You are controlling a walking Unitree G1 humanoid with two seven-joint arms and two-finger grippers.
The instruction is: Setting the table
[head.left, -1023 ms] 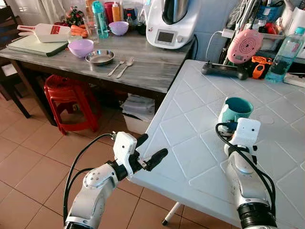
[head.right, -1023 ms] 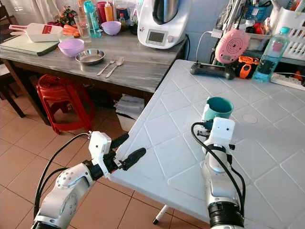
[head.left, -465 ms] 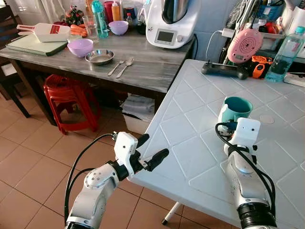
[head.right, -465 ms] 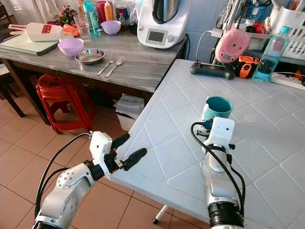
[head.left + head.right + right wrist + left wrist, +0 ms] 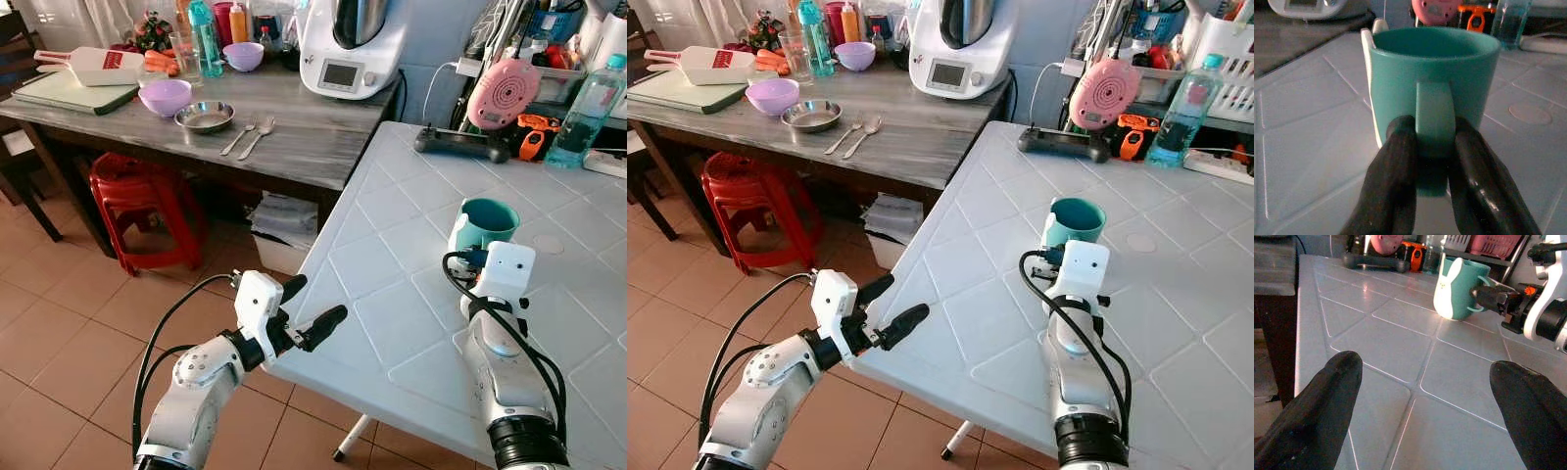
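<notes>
1. On the white table [image 5: 392, 255], the teal mug [image 5: 485, 225] stands upright near the middle, well clear of the edges.
2. Right gripper [image 5: 1432, 142]: fingers [image 5: 1396, 161] closed onto the mug's handle, one each side, pinching it. Mug base looks to be on the table; can't confirm any lift.
3. Left gripper [image 5: 312, 311]: hovers at the table's near-left edge, fingers [image 5: 1327, 391] spread wide, holding nothing, pointed toward the mug.
4. Handling call: looks like ceramic, so rigid, moderately heavy, glazed and slick, and it chips if knocked. The handle is a narrow slab, so a pinch there lets the mug swing or twist around the grip. Judged safer: keep the wrist level, move slowly, and set the mug down flat rather than dropping it.
5. Alternative hold if the handle slips: across the rim and wall, though that is a wider, smoother surface.
6. Clutter on the far side: water bottle [image 5: 586, 108], pink device [image 5: 502, 93], black controller [image 5: 460, 145]. Keep the mug's path away from these.
7. Bowls [image 5: 167, 96] and cutlery [image 5: 253, 137] sit on the grey table [image 5: 313, 132] beyond, untouched; likely next items.
</notes>
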